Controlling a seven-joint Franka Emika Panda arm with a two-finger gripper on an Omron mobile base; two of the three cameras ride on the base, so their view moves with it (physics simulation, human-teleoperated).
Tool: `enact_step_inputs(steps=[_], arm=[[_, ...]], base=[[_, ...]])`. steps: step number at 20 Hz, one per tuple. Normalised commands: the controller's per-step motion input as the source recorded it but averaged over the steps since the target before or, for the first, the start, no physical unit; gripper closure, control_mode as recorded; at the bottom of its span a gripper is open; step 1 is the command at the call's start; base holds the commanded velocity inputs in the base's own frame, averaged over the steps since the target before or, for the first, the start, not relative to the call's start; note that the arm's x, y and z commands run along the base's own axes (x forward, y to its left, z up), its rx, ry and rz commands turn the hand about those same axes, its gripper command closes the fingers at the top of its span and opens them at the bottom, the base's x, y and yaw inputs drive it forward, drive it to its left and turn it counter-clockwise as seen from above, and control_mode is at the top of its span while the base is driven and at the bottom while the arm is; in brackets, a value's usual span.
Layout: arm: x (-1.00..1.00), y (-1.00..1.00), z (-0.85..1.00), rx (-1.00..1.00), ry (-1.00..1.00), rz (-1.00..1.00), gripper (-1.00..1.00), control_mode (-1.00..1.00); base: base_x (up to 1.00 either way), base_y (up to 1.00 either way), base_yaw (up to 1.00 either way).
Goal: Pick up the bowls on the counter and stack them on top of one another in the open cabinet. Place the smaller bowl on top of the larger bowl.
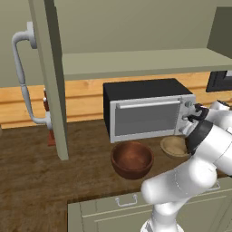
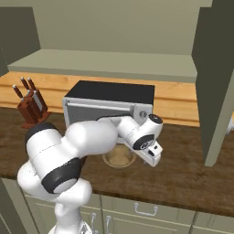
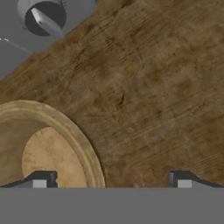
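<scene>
Nothing stacked yet: both bowls sit on the bench (image 1: pixel 36 176) in front of the toaster oven (image 1: pixel 145 111), dark bowl (image 1: pixel 132 158) beside tan bowl (image 3: pixel 48 148), open pincer (image 3: pixel 109 179) straddling the tan rim, cabinet shelf (image 1: pixel 136 61) w/o bowls.

A glossy white arm (image 2: pixel 87 137) of rounded segments with dark grey bands at its joints.

The table (image 1: pixel 31 176) is dark, matt wood with a coarse, streaky grain, backed by a paler, smoother wooden strip (image 1: pixel 86 102). The large bowl (image 1: pixel 132 159) is reddish-brown wood with a soft sheen; the small bowl (image 3: pixel 48 148) is pale tan wood, matt, with fine grain. The oven (image 1: pixel 145 113) has a matt black top and a brushed-metal front, and the arm (image 2: pixel 68 151) is glossy white plastic.
</scene>
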Motion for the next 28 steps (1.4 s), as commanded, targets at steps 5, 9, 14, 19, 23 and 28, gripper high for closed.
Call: enact_step_inputs(steps=[5, 9, 14, 19, 23, 28], arm=[[0.04, 0.02, -0.36, 0.02, 0.02, 0.0, -1.0, -1.0], [0.0, 0.14, -0.25, 0.0, 0.0, 0.0, -1.0, -1.0], [0.05, 0.18, -0.06, 0.0, 0.0, 0.0, -1.0, -1.0], [0.03, 0.21, -0.03, 0.0, 0.0, 0.01, -1.0, -1.0], [0.0, 0.28, -0.01, 0.0, 0.0, 0.04, -1.0, -1.0], [-0.03, 0.25, -0.02, 0.0, 0.0, 0.04, -1.0, -1.0]], base=[[0.0, 0.0, 0.0], [0.0, 0.0, 0.0], [0.0, 0.0, 0.0], [0.0, 0.0, 0.0], [0.0, 0.0, 0.0], [0.0, 0.0, 0.0]])
